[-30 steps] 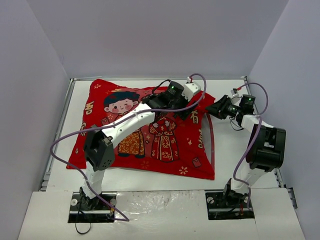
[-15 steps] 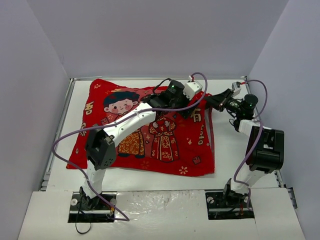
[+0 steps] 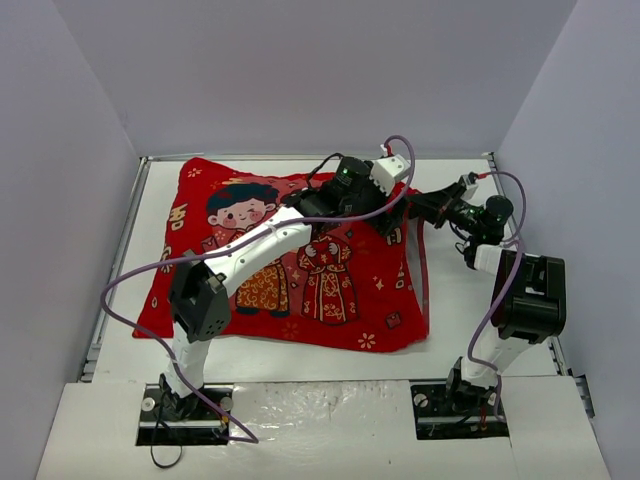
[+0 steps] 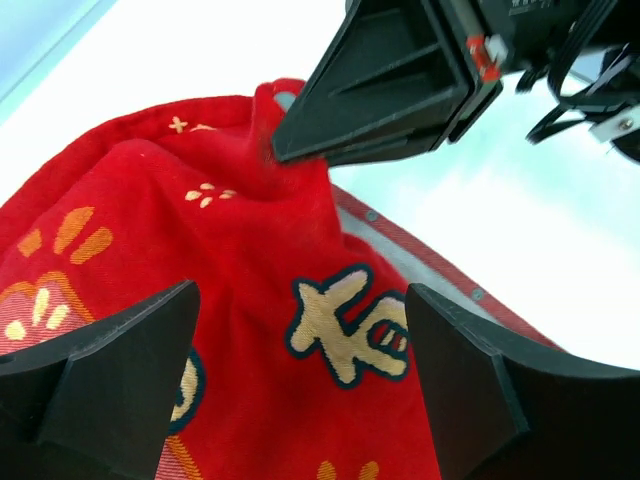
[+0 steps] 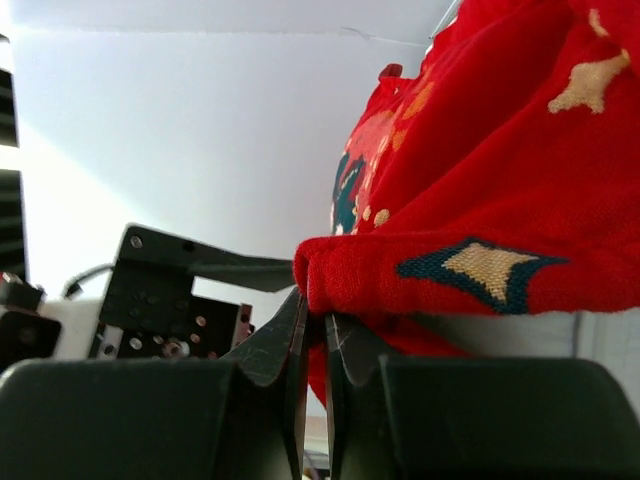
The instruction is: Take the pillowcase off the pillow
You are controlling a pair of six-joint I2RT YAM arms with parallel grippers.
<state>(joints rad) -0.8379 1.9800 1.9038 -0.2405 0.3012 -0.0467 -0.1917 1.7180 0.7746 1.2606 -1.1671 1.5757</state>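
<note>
Red printed pillowcase (image 3: 300, 270) lies across the middle of the white desk (image 3: 460, 300), spread from 9 o'clock to 3 o'clock, print side up. The pillow is inside it, hidden from you in the top view. A pale strip (image 4: 405, 262) shows below the hem in the left wrist view; you cannot tell whether that is the pillow.

Right end effector (image 5: 312, 320) is clamped on a fold of the pillowcase at its 2 o'clock corner, jaws pressed together with red cloth bunched between them.

Left end effector (image 4: 300, 300) hangs over the same corner, fingers (image 4: 120, 380) spread wide and holding nothing, with the right one's tip at its 12 o'clock. Left arm (image 3: 260, 245) reaches diagonally over the pillowcase.
</note>
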